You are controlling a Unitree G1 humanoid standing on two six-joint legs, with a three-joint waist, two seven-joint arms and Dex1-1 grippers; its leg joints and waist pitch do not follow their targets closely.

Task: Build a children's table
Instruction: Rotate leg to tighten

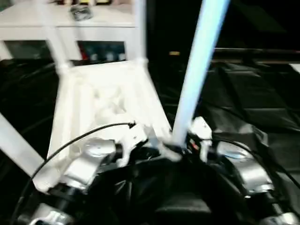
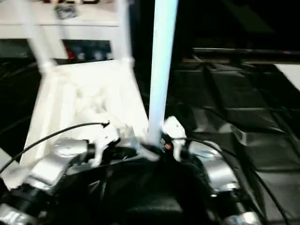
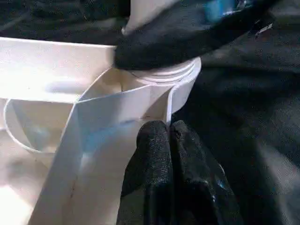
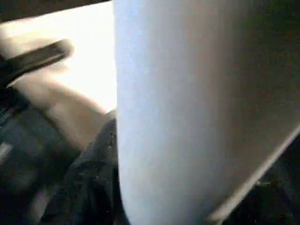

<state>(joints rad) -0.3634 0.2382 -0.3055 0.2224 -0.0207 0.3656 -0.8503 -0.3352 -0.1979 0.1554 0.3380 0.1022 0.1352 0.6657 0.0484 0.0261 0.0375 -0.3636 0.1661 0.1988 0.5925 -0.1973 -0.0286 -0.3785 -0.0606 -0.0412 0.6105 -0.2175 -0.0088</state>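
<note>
At the tabletop [image 3: 56, 70] corner, left fingers [image 3: 154, 154] pressed together; right fingers' state unclear.

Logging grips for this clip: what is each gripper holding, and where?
Left gripper is shut on the tabletop's thin rim wall beside the near corner socket. The right gripper wraps the leg's base; firm hold unclear.

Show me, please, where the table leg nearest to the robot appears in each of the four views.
Left eye view: the nearest leg rises right of centre.
Right eye view: leg near centre.
Left wrist view: its threaded base in the corner socket.
Right wrist view: leg close up.
Shared landmark: the tabletop.
</note>
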